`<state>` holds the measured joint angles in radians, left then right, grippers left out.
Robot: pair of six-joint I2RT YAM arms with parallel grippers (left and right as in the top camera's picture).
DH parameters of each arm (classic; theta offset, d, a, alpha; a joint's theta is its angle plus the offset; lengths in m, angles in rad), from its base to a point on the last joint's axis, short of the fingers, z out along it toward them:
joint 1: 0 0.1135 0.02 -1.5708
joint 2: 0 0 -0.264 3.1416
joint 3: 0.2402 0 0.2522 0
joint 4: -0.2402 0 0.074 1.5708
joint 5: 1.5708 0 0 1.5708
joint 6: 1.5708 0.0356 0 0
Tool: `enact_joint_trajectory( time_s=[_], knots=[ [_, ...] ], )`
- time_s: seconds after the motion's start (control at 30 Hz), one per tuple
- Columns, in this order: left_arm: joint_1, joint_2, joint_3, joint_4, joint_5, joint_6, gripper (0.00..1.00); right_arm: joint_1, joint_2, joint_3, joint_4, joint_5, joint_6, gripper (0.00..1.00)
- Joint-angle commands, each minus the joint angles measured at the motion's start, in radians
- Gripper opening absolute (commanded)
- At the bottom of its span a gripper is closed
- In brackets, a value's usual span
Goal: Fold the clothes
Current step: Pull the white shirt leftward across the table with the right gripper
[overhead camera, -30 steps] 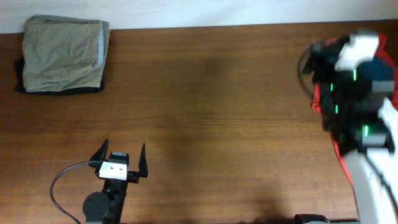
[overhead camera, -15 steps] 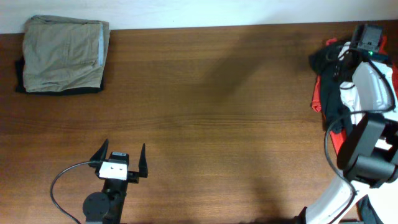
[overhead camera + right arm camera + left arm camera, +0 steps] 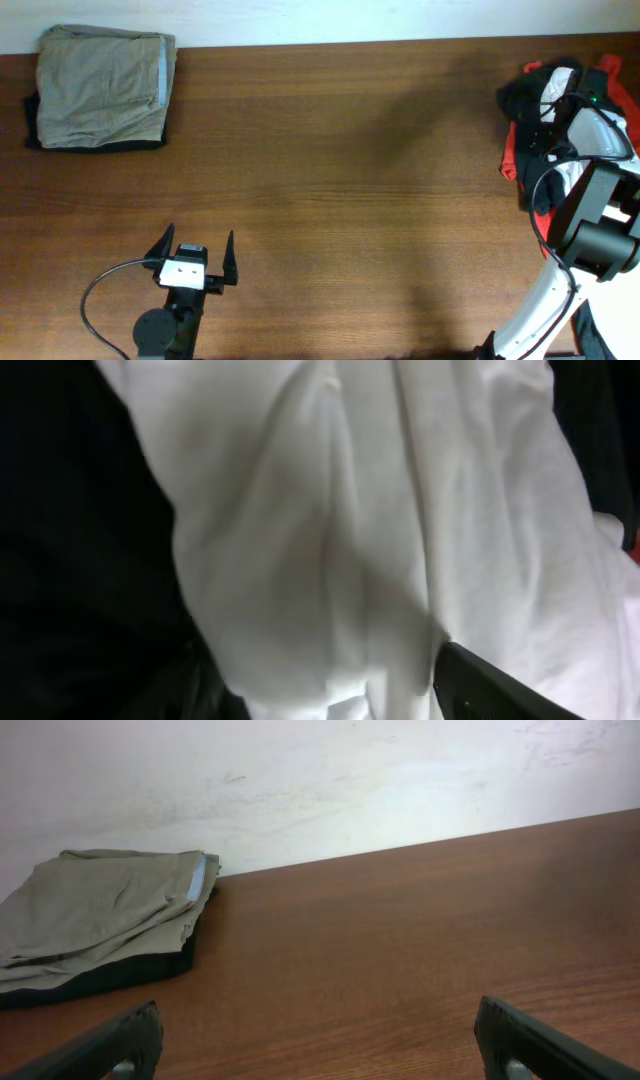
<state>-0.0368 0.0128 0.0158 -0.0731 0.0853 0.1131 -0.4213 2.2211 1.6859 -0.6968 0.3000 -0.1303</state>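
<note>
While the table (image 3: 340, 150) ahead of the left gripper (image 3: 200, 236) lies bare wood, the action sits over on the far side, where the right gripper (image 3: 572, 85) is buried nose-down in the heap of clothes (image 3: 520, 120). Directly under its camera spreads the white shirt (image 3: 350, 510), creased and limp, with a black garment (image 3: 70, 540) pressed against it just to one side and an orange-red garment (image 3: 510, 160) peeking out beneath the arm. Only one of its fingers (image 3: 500, 685) shows, at the frame's edge, so whether that gripper is parted or closed cannot be told.

The big danger is a mixed grab: the black cloth touches the white so closely that one pinch could lift both. Thin fabric could also slip free mid-drag, or the pile could slide off the table edge beside the arm. The left gripper waits with jaws wide apart, holding nothing, and a folded khaki garment (image 3: 100, 85) sits far ahead of it, to its left.
</note>
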Motion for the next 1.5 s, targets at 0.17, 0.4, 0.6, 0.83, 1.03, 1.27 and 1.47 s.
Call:
enact_joint_trajectory(
  time_s=[0.17,0.4,0.6,0.83,1.03,1.27,1.47],
  knots=[
    [0.007,-0.005,-0.006,0.001,-0.003,0.016,0.99,-0.020,0.011,0.019,-0.006,-0.002,0.008,0.52],
    [0.007,-0.005,-0.006,0.001,-0.003,0.016,0.99,-0.009,0.006,0.020,-0.011,-0.005,0.108,0.13],
    [0.007,-0.005,-0.006,0.001,-0.003,0.016,0.99,-0.008,-0.018,0.027,-0.019,-0.005,0.121,0.04],
    [0.007,-0.005,-0.006,0.001,-0.003,0.016,0.99,0.016,-0.269,0.056,-0.058,-0.013,0.199,0.04],
    [0.007,-0.005,-0.006,0.001,-0.003,0.016,1.00,0.215,-0.551,0.056,-0.005,-0.141,0.199,0.04],
    [0.007,-0.005,-0.006,0.001,-0.003,0.016,0.99,0.748,-0.484,0.056,0.177,-0.343,0.199,0.04],
    [0.007,-0.005,-0.006,0.001,-0.003,0.016,0.99,1.131,-0.288,0.056,0.356,-0.296,0.281,0.40]
  ],
)
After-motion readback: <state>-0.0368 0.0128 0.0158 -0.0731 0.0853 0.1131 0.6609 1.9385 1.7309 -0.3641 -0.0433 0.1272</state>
